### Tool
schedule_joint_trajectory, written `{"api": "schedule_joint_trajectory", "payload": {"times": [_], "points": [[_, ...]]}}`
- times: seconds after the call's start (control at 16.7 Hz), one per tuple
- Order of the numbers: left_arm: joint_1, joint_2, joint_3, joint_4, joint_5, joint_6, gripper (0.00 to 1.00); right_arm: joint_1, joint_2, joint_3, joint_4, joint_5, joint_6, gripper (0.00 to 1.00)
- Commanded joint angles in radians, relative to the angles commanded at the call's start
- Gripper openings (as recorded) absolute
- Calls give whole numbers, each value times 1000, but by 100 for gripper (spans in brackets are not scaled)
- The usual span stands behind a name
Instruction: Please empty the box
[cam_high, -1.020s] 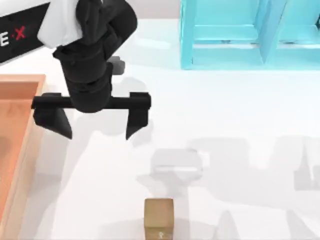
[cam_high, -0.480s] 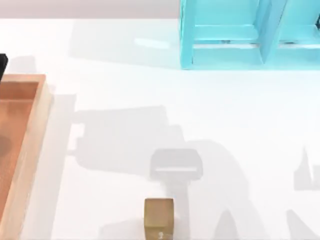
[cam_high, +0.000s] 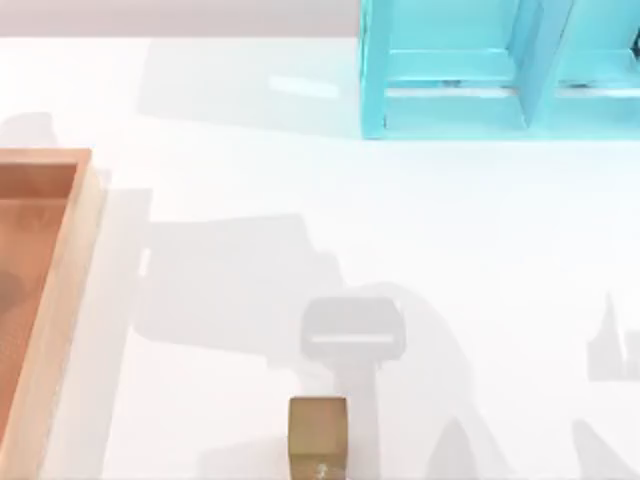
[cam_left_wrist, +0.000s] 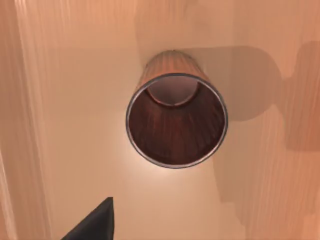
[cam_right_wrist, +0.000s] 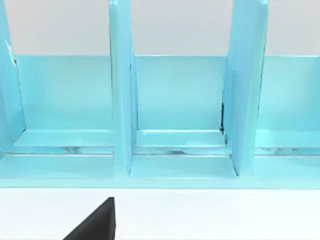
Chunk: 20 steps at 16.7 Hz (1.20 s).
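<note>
The box (cam_high: 62, 280), a shallow wooden tray with a tan rim and an orange-brown floor, lies at the table's left edge in the top view. In the left wrist view, a brown wooden cup (cam_left_wrist: 175, 120) with a metal rim stands upright on the box floor (cam_left_wrist: 70, 100), seen from straight above. One black fingertip (cam_left_wrist: 95, 222) of my left gripper hangs above the floor beside the cup, touching nothing. The gripper is open. My right arm is parked facing the cyan shelf, with one fingertip (cam_right_wrist: 95, 222) showing and its gripper open.
A cyan shelf unit (cam_high: 500, 70) with upright dividers stands at the back right. A small tan-brown cube (cam_high: 318, 435) with a white mark sits near the front edge at the middle. White tabletop (cam_high: 450, 250) lies between them.
My left arm has swung left out of the top view, from above the table beside the box to over the box. Its shadow has shifted slightly. The cube and the box have not moved.
</note>
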Motion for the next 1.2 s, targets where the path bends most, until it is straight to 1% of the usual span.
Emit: {"api": "schedule_joint_trajectory", "payload": {"times": [0.18, 0.84, 1.14, 1.2], "points": [[2, 9, -50, 58, 1, 0, 100, 0, 0, 0, 0, 0, 0, 100], [7, 61, -302, 361, 1, 6, 100, 0, 0, 0, 0, 0, 0, 100], [8, 63, -313, 374, 1, 7, 100, 0, 0, 0, 0, 0, 0, 100], [8, 63, -313, 374, 1, 7, 92, 0, 0, 0, 0, 0, 0, 100]]}}
